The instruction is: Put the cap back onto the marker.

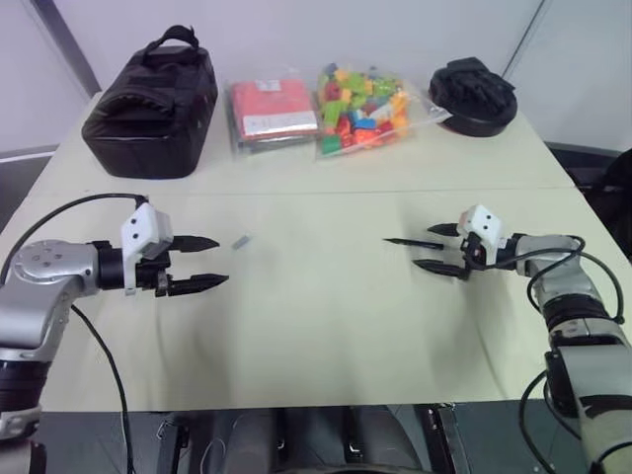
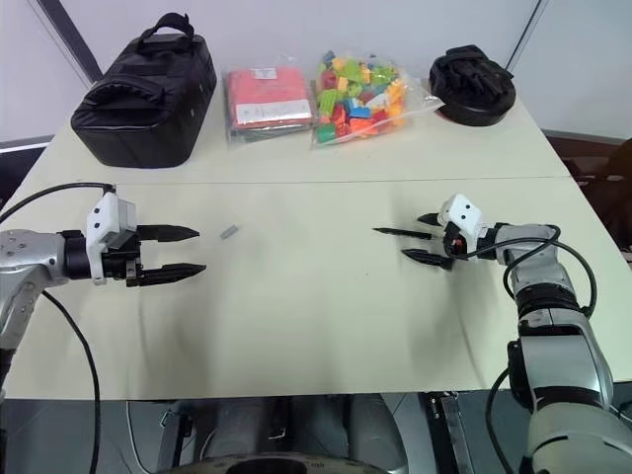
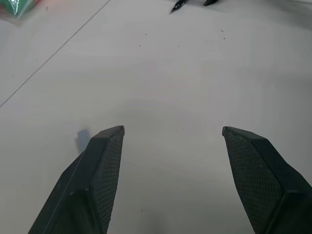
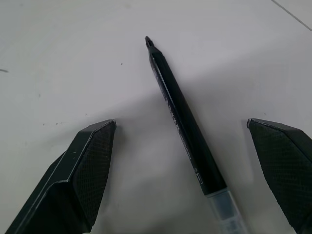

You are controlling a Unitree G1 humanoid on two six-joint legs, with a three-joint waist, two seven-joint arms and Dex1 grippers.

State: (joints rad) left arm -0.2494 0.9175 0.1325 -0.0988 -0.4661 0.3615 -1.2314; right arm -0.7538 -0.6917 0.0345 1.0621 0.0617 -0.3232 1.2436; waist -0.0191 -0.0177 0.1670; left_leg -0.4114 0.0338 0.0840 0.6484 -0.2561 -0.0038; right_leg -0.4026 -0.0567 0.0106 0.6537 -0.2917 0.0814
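The marker (image 1: 413,243) lies flat on the pale table, right of centre, its pointed tip toward the middle and its pale rear end (image 4: 224,207) toward my right wrist. My right gripper (image 1: 421,247) is open and low over the table, one finger on each side of the marker's barrel (image 4: 183,122), touching neither. The cap (image 1: 241,241), a tiny grey-blue tube, lies left of centre. My left gripper (image 1: 222,262) hovers open and empty just left of the cap, which sits beside its far finger (image 3: 105,161).
Along the table's far side stand a black bag (image 1: 153,99), a red packet in plastic (image 1: 272,114), a clear bag of coloured bricks (image 1: 363,109) and a black round object (image 1: 474,94). A seam (image 1: 296,192) runs across the table (image 1: 316,346).
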